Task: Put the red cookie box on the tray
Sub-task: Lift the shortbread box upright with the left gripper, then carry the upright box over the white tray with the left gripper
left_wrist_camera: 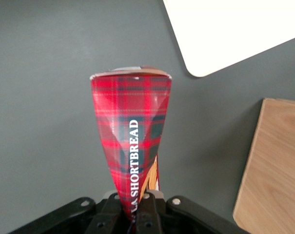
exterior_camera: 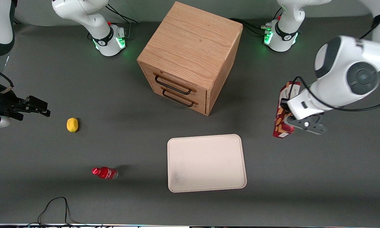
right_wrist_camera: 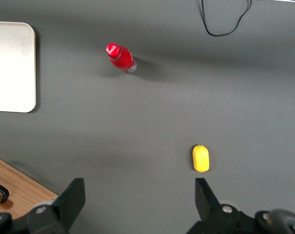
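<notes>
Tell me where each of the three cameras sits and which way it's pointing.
Front view: high, looking down at the table; shows both arms, tray, cabinet.
Left wrist view: on the working arm, looking down along the gripper, shut on the cookie box, off the tray.
Right wrist view: on the parked arm, looking down at bottle and lemon.
All three share the tray.

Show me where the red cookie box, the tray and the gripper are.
red cookie box (left_wrist_camera: 132,126), left wrist view, plaid face.
tray (exterior_camera: 205,163), front view, bare middle.
gripper (exterior_camera: 288,122), front view, fingers shut on the box.

Grey table (exterior_camera: 82,82), tray (exterior_camera: 234,183), cabinet (exterior_camera: 190,50), lemon (exterior_camera: 72,124), bottle (exterior_camera: 105,173)
</notes>
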Action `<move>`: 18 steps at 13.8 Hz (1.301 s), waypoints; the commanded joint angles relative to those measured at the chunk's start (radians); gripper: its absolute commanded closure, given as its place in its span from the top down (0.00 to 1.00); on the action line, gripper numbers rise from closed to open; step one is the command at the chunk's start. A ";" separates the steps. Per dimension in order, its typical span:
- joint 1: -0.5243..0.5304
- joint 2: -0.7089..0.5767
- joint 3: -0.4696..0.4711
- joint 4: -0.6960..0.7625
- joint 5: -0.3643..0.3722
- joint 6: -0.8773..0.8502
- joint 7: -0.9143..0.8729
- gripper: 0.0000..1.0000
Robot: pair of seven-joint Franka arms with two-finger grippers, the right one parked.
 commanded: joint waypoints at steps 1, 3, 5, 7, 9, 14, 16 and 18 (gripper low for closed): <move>0.021 0.022 -0.002 0.172 0.012 -0.163 0.016 0.00; 0.020 0.025 -0.002 0.197 0.009 -0.173 0.009 0.00; 0.018 0.040 -0.002 0.202 0.001 -0.161 -0.008 0.00; 0.011 0.123 -0.004 0.286 -0.002 -0.157 -0.049 0.00; -0.017 0.247 -0.010 0.436 -0.002 -0.156 -0.118 0.00; -0.132 0.459 -0.004 0.571 0.013 -0.006 -0.273 0.00; -0.188 0.526 -0.002 0.602 0.071 0.074 -0.359 0.00; -0.247 0.623 0.004 0.688 0.107 0.109 -0.451 0.00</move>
